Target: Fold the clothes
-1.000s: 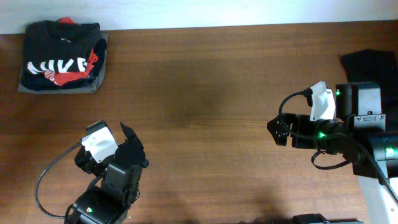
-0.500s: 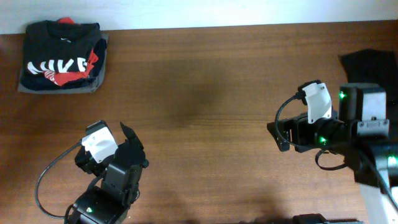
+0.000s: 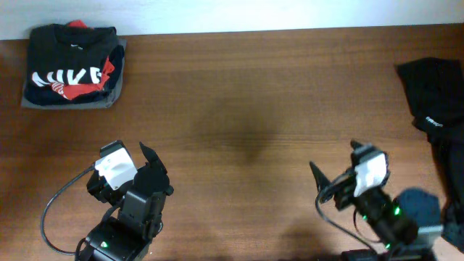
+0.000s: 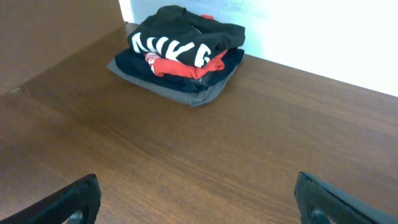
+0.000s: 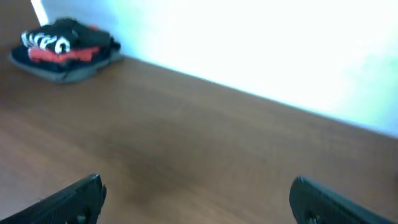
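A folded black, red and grey T-shirt stack (image 3: 72, 69) sits far left on the brown wooden table (image 3: 246, 94); a crumpled black shirt (image 3: 438, 94) lies far right.

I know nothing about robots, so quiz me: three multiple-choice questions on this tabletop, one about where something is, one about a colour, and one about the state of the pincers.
1. Seen from overhead, where on the table is the folded stack?
A. far left corner
B. centre
C. near right corner

2. What colour is the large lettering on the stack?
A. yellow
B. white
C. green

3. How are the left pincer and right pincer set?
A. both shut on cloth
B. one open, one shut
C. both open, holding nothing

Answers:
1 A, the stack sits at the top left of the overhead view.
2 B, the letters are white on black cloth.
3 C, each wrist view shows jaws wide apart over bare wood.
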